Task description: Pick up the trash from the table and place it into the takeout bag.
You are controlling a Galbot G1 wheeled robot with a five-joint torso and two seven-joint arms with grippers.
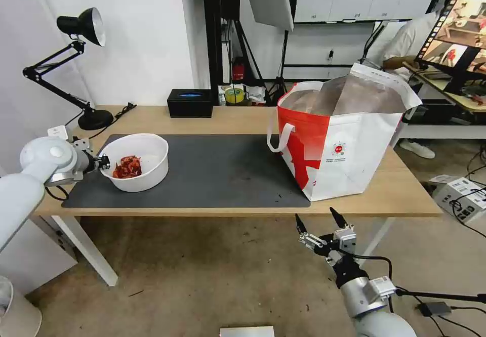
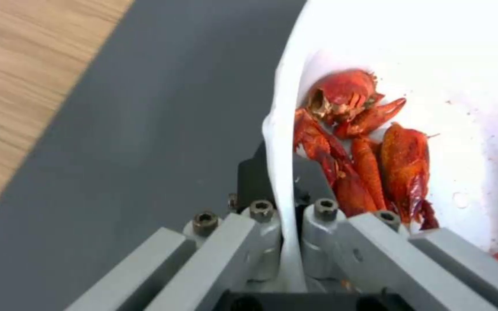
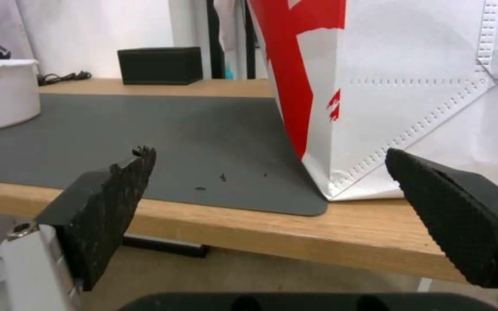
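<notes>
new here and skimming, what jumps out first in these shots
The takeout bag, red and white, stands open at the table's right end. At the grey mat's left end, the left end effector is shut on the rim of the white bowl holding red scraps.

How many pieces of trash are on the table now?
1: the white bowl of red scraps, on the mat's left end, its rim pinched by the left hand. The bottom of the bag's inside is hidden.

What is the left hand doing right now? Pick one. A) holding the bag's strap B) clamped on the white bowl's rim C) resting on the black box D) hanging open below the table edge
B: the left hand has its fingers shut on either side of the white bowl rim.
</notes>
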